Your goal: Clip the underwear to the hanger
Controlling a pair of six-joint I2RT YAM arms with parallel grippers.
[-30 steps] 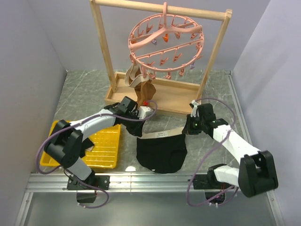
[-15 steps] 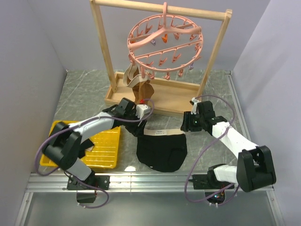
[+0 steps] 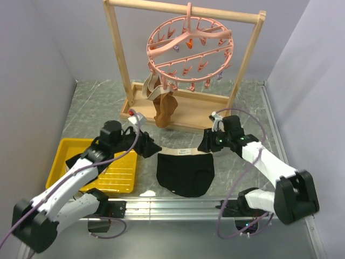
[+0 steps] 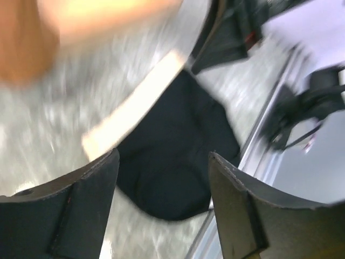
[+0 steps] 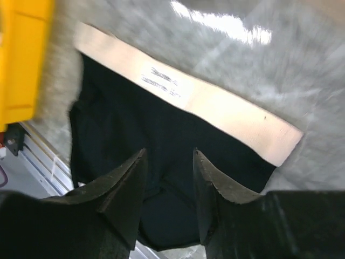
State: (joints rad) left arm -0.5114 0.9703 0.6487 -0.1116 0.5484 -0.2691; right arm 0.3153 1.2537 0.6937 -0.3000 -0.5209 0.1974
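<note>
The underwear (image 3: pixel 185 174), black with a beige waistband and a small white label, lies flat on the table between both arms. My left gripper (image 3: pixel 149 147) hovers just left of the waistband's left end, open and empty. My right gripper (image 3: pixel 204 144) is open at the waistband's right end and holds nothing. The left wrist view is blurred; its gripper (image 4: pixel 161 164) frames the underwear (image 4: pixel 172 140) below. In the right wrist view the gripper (image 5: pixel 168 155) stands apart over the black cloth (image 5: pixel 161 129). The pink round hanger (image 3: pixel 190 51) hangs from the wooden frame's top bar, its pegs dangling.
The pale wooden frame (image 3: pixel 119 59) stands on its base board behind the underwear. A brown-and-cream garment (image 3: pixel 161 105) hangs from the hanger's left pegs. A yellow tray (image 3: pixel 116 170) lies at the front left under my left arm. A metal rail runs along the front edge.
Both grippers have opened and let go of the waistband ends; the underwear now lies slack on the table. My left arm has drawn back leftward, and the right gripper has shifted slightly left.
</note>
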